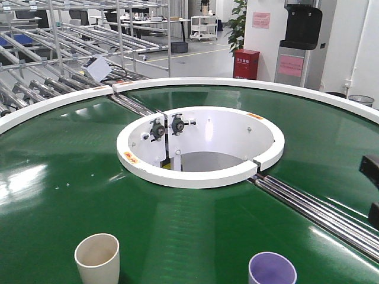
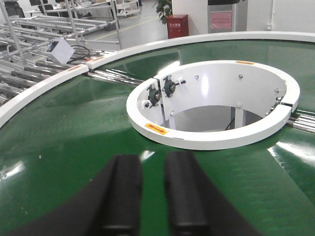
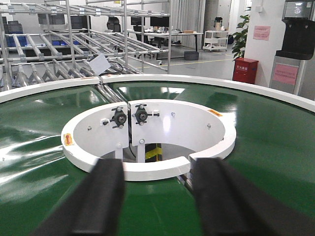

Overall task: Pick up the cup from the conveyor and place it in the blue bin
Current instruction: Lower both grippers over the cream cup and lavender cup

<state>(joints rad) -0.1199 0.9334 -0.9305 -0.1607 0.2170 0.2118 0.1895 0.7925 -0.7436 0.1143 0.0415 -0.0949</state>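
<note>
Factory floor with roller racks [image 1: 53,53] and a red cabinet [image 1: 246,64] behind; two cups stand on the conveyor [image 1: 59,177], both grippers empty.
Green belt glossy, curving round the white ring [image 1: 201,177]; steel rollers [image 1: 320,207] cross the belt at the ring's right and far left; cream cup [image 1: 97,255] upright on the near left of the belt, mouth up; purple cup [image 1: 272,269] upright on the near right, cut off by the frame's lower edge; the cups stand well apart, nothing touching either; left gripper [image 2: 153,162] over bare belt facing the ring, its fingers [image 2: 123,196] parted by a narrow gap, nothing between them; right gripper [image 3: 158,167] also over the belt near the ring, its fingers [image 3: 106,196] spread wide, holding nothing.
</note>
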